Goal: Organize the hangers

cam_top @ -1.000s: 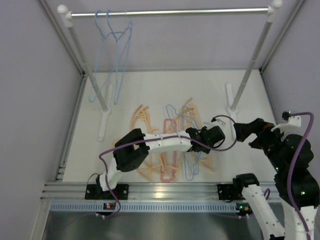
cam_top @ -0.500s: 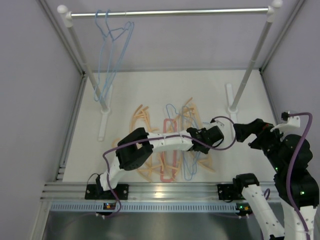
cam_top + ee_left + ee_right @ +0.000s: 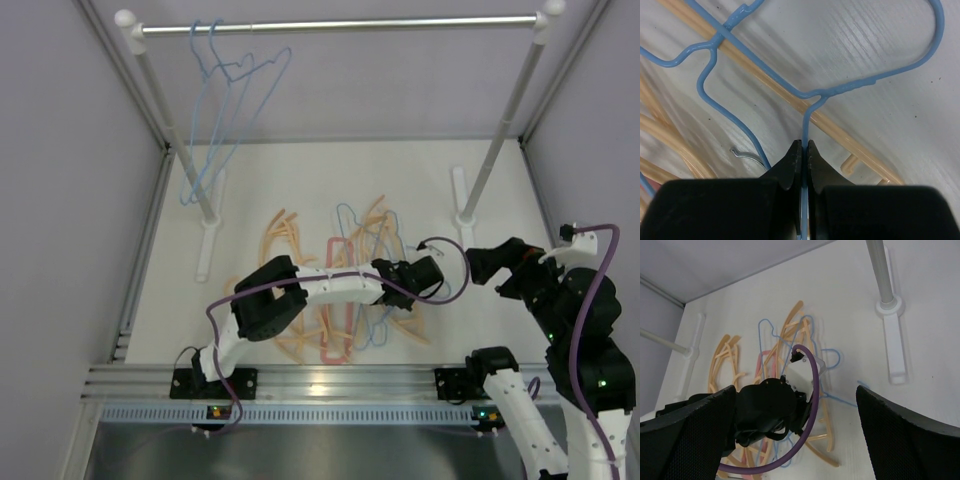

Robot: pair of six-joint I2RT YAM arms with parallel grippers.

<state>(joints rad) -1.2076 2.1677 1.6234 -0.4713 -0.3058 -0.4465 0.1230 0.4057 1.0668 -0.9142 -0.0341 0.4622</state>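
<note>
A pile of hangers [image 3: 340, 285] lies on the white table: peach-orange ones [image 3: 282, 235], a pink-red one [image 3: 337, 345] and thin light-blue wire ones [image 3: 385, 325]. Two more light-blue hangers [image 3: 225, 110] hang at the left end of the rail. My left gripper [image 3: 412, 276] is low over the pile's right side. In the left wrist view it [image 3: 804, 150] is shut on the straight wire of a light-blue hanger [image 3: 875, 80], just below the twisted neck, with a peach hanger [image 3: 770, 82] lying under it. To the right, my right gripper [image 3: 487, 262] hovers open and empty [image 3: 797, 440].
The silver rail [image 3: 340, 22] runs across the back on two slanted posts [image 3: 500, 130] with white feet [image 3: 462, 205] [image 3: 207, 240] on the table. A small silver hook [image 3: 747, 156] lies beside the left jaws. Grey walls close both sides.
My left gripper has closed on the blue wire hanger in the pile. The two blue hangers on the rail have swung to the right. The right arm has barely moved.
</note>
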